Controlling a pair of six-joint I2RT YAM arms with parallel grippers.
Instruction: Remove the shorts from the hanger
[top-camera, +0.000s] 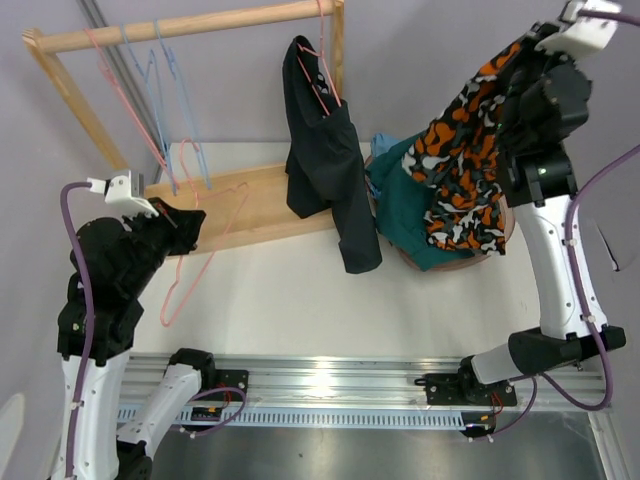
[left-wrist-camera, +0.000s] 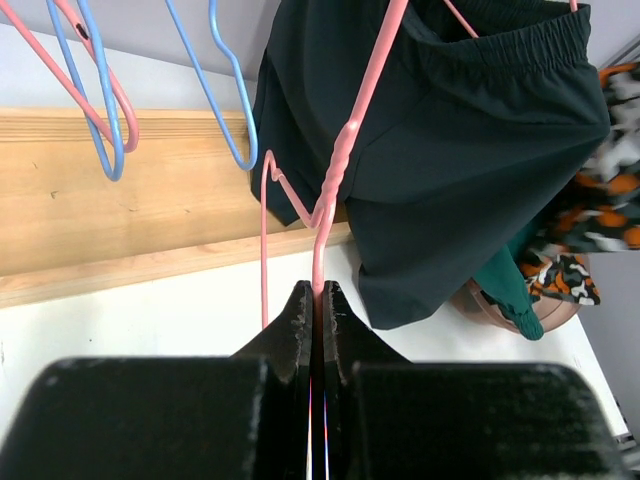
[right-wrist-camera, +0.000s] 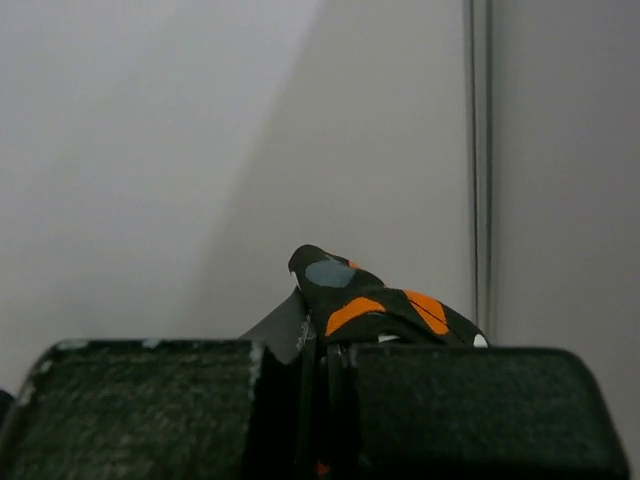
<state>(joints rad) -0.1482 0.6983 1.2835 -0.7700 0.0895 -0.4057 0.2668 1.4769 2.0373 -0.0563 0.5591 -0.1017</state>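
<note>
My right gripper (top-camera: 522, 50) is raised high at the back right and shut on the orange-black-white patterned shorts (top-camera: 460, 150), which hang down from it over the basket. The right wrist view has a fold of that cloth (right-wrist-camera: 375, 298) pinched in the jaws (right-wrist-camera: 318, 340). Black shorts (top-camera: 325, 150) hang on a pink hanger (top-camera: 322, 70) from the wooden rod. Dark teal shorts (top-camera: 400, 205) and a bit of light blue cloth (top-camera: 383, 143) lie in the basket. At the left, an empty pink hanger (top-camera: 205, 255) has its wire clamped in my shut left gripper (top-camera: 195, 222), as seen in the left wrist view (left-wrist-camera: 318, 290).
The wooden rack (top-camera: 200, 25) has a flat base board (top-camera: 255, 205). Empty pink and blue hangers (top-camera: 165, 90) hang from its rod at the left. A brown basket (top-camera: 495, 250) stands at the right of the white table (top-camera: 300, 300).
</note>
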